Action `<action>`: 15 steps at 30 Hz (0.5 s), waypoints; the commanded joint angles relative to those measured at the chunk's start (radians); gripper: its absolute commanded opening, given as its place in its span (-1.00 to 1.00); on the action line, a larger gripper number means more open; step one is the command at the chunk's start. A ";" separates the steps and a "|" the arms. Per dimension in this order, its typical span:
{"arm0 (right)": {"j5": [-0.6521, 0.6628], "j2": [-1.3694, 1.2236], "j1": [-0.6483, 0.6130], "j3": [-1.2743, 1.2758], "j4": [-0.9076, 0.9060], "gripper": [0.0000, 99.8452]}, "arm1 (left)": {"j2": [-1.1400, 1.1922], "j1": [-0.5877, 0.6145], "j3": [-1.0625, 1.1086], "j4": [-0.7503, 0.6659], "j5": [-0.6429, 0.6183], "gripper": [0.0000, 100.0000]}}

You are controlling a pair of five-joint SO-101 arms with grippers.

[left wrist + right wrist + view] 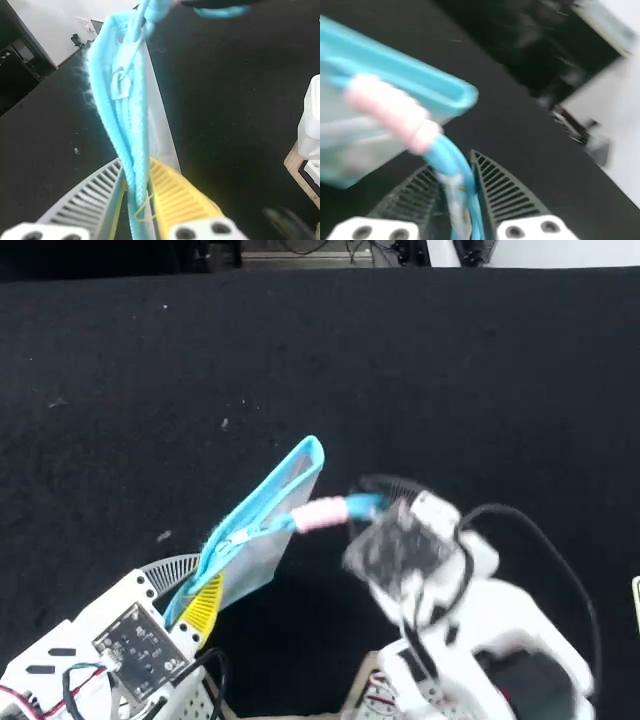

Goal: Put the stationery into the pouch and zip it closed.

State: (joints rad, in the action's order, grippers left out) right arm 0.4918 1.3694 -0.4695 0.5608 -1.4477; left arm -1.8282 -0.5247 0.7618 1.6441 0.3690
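Standing edge-up: translucent pouch, blue zip trim (pink-and-blue cord attached).

Pink-sleeved cord in end effector, at pouch rim.

- The pouch stands on edge over the table, its near end between the jaws of the left gripper.
- To its right, the right gripper has the pouch's cord between its jaws, and the cord's far end touches the pouch's rim.
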 commanded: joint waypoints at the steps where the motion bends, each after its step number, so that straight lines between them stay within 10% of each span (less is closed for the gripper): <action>1: -0.089 -0.001 -0.126 -0.101 -0.100 -0.71 | 0.002 -0.005 -0.039 0.006 -0.011 -0.94; 15: -0.184 -0.168 -0.362 -0.102 0.035 -0.61 | 0.002 -0.005 -0.039 0.023 -0.011 -0.94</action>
State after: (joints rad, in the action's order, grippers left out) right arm 0.3184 1.2267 -0.8117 0.4994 -1.4784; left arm -1.8282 -0.5247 0.7557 1.6625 0.3690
